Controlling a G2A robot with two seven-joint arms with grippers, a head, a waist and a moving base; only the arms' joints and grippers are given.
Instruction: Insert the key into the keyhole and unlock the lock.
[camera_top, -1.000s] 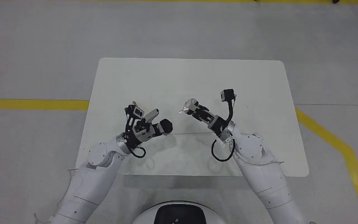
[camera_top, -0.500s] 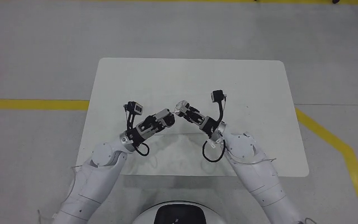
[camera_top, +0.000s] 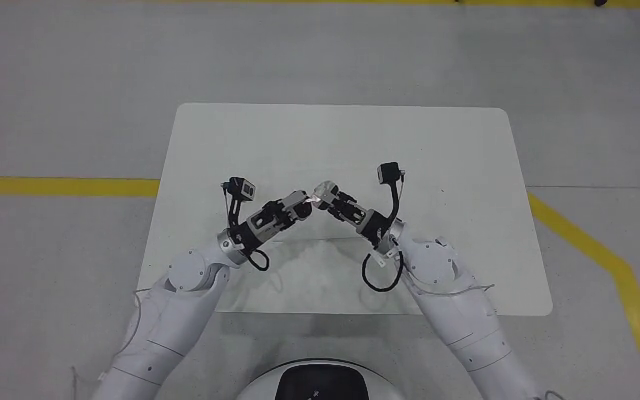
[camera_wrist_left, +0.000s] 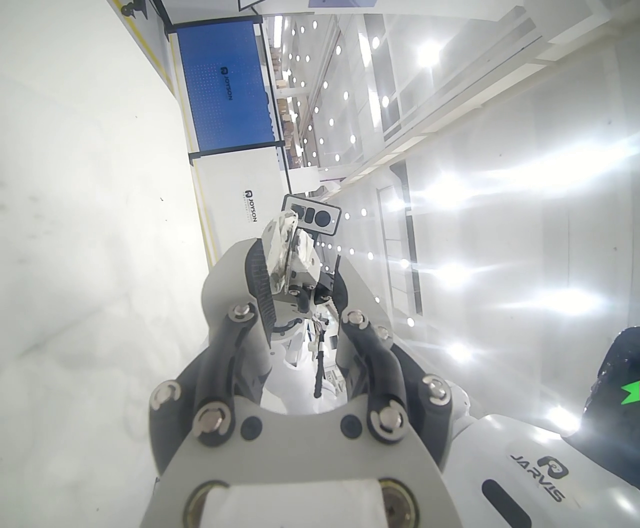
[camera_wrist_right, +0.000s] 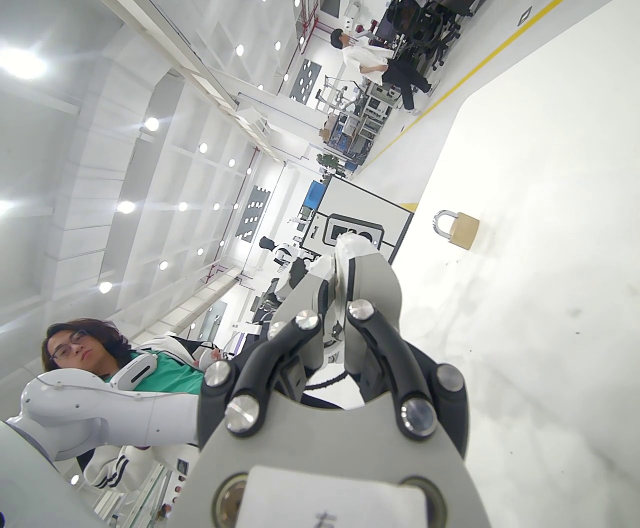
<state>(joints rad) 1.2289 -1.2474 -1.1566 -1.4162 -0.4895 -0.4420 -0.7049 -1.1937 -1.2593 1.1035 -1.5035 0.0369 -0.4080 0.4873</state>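
Grey metal jaws of the right gripper (camera_wrist_right: 345, 260) are drawn together at their pale-wrapped tips. The left gripper (camera_wrist_left: 300, 256) meets them tip to tip, its jaws apart, with a pale lump (camera_wrist_left: 281, 244) against 1 ribbed pad. Whether that lump is the key I cannot tell. The meeting looks like a handover or regrip, so the key sits straighter for insertion. Both grippers hang well apart from the brass padlock (camera_wrist_right: 459, 229), which rests on the worktop (camera_wrist_right: 540, 320) with its shackle closed, not yet unlocked.
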